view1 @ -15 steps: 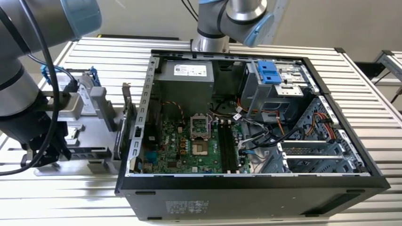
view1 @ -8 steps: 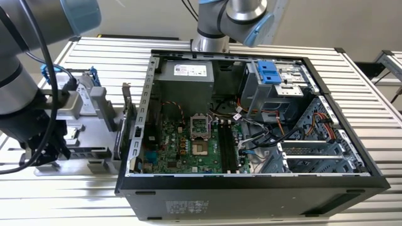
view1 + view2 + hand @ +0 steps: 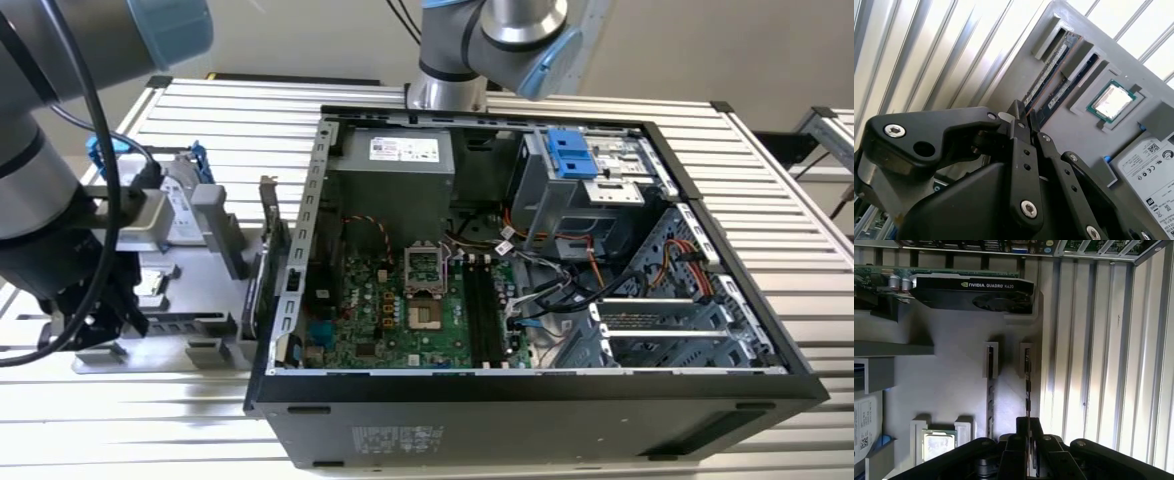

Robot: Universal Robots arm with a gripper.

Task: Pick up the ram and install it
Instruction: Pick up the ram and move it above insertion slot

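Two blue ram sticks stand on edge in slots of a grey parts tray (image 3: 954, 385). The ram (image 3: 1027, 382) nearest the tray's edge runs straight between the fingertips of my gripper (image 3: 1029, 424), which is closed narrowly onto its end. In the second wrist view the same ram (image 3: 1048, 77) ends at the gripper (image 3: 1025, 112). The second stick (image 3: 990, 390) stands free beside it. In the exterior view the gripper (image 3: 94, 320) hangs over the tray at the exterior view's left, away from the motherboard's black memory slots (image 3: 483, 310).
An open computer case (image 3: 534, 390) lies on the slatted table, with a motherboard (image 3: 387, 310) inside. The tray also holds a silver processor chip (image 3: 1111, 100), a hard drive (image 3: 1149, 170) and a graphics card (image 3: 974, 290). A second robot arm's base (image 3: 447, 90) stands behind the case.
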